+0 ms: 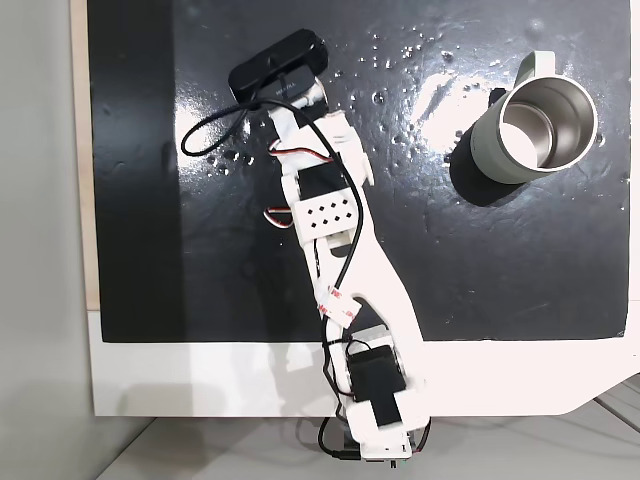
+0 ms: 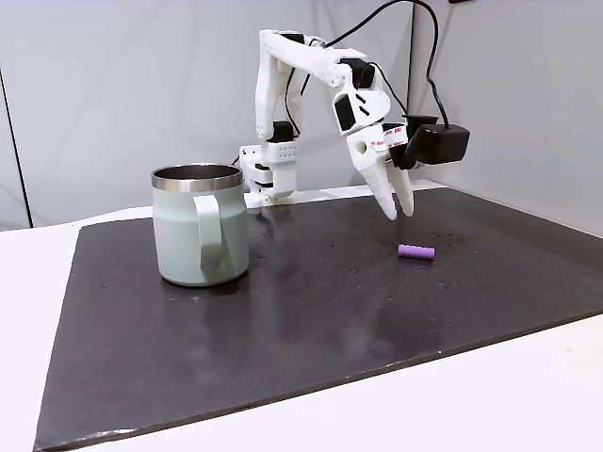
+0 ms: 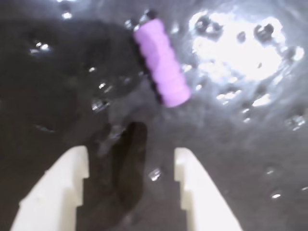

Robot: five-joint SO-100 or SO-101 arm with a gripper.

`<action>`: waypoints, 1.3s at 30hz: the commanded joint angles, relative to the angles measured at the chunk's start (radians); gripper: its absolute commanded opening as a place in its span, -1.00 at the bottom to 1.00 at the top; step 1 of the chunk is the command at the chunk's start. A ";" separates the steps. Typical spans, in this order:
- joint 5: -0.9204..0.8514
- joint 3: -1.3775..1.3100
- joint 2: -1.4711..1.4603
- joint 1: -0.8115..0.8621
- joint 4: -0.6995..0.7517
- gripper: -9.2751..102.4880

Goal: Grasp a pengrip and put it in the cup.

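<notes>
Wrist view: your gripper [image 3: 131,163], jaws apart, hangs above the loose pengrip [image 3: 161,61]; grasp and cup [image 2: 200,226] drop remain.

Bare black mat [image 2: 311,311] around the pengrip [image 2: 415,251] — the cup [image 2: 200,226] well apart, no obstacle.

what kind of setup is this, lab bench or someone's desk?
Likely a small tabletop test bench: a black mat on a white table, plain grey walls behind, a white hobby arm with its gripper open above a purple pengrip, and a cup.
</notes>
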 commanded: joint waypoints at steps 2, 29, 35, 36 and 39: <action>-0.083 -0.164 -0.055 0.028 0.048 -0.40; -0.276 -0.620 -0.523 0.025 0.250 -0.46; -0.287 -0.598 -0.540 0.048 0.221 -0.70; -0.290 -0.584 -0.540 0.054 0.207 -0.74; -0.295 -0.540 -0.540 0.067 0.160 -0.82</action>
